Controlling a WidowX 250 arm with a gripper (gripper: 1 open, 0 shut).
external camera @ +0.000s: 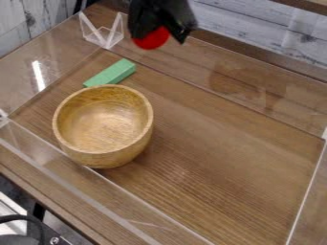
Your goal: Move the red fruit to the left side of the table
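The red fruit [152, 39] hangs in the air at the top of the camera view, above the back of the brown wood-grain table [230, 144]. My black gripper [157, 33] is shut on it from above, and only the fruit's lower red part shows below the fingers. Fruit and gripper sit above and to the right of the flat green block, well clear of the tabletop. The arm itself runs out of the frame at the top.
A round wooden bowl [102, 122] stands at the left middle of the table. A flat green block [111, 73] lies just behind it. A clear plastic stand [101, 31] sits at the back left. Low clear walls [38, 153] edge the table.
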